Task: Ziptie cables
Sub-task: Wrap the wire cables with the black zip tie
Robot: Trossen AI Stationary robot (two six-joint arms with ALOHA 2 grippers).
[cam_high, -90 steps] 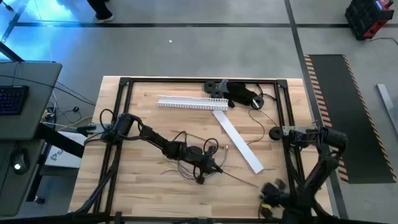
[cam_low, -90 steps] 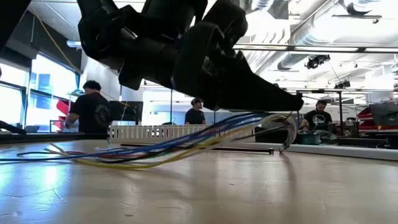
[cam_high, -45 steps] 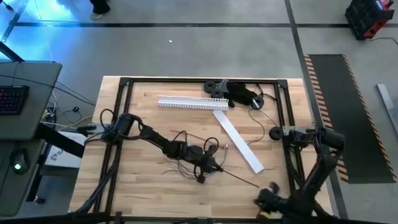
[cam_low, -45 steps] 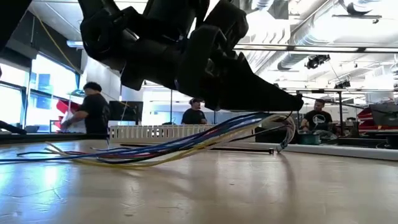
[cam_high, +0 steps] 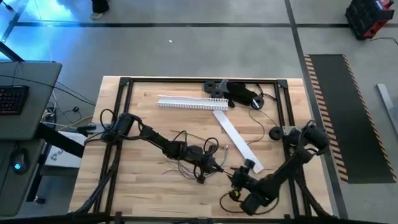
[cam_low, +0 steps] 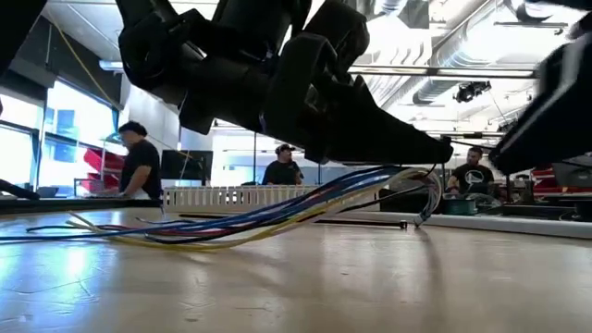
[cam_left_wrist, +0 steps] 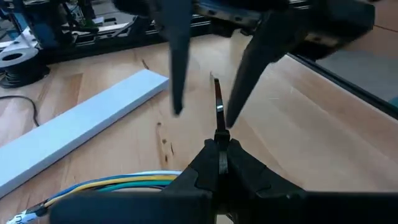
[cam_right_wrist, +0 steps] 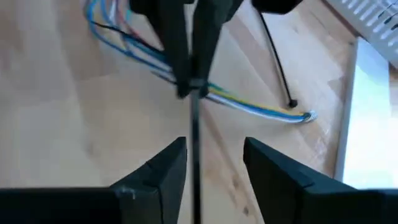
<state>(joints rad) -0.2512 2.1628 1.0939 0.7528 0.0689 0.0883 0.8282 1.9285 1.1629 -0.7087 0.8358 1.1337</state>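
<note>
Cables (cam_low: 277, 208) under left end effector (cam_high: 214, 167), apparently unlabelled.

The cables (cam_low: 277, 208), thin blue, yellow and dark wires, lie bunched mid-tabletop, ends splaying toward nine o'clock.

The cables (cam_high: 186, 155) lie near the middle of the table (cam_high: 143, 186), toward its front edge, with the left gripper (cam_high: 214, 167) over their right end. Just right of it, nearer the front edge, sits the right gripper (cam_high: 235, 178). A flat strip (cam_high: 237, 140) runs diagonally right of centre, a slotted strip (cam_high: 191, 103) lies along the back edge, and a bulky gadget (cam_high: 239, 93) sits at the back right.
</note>
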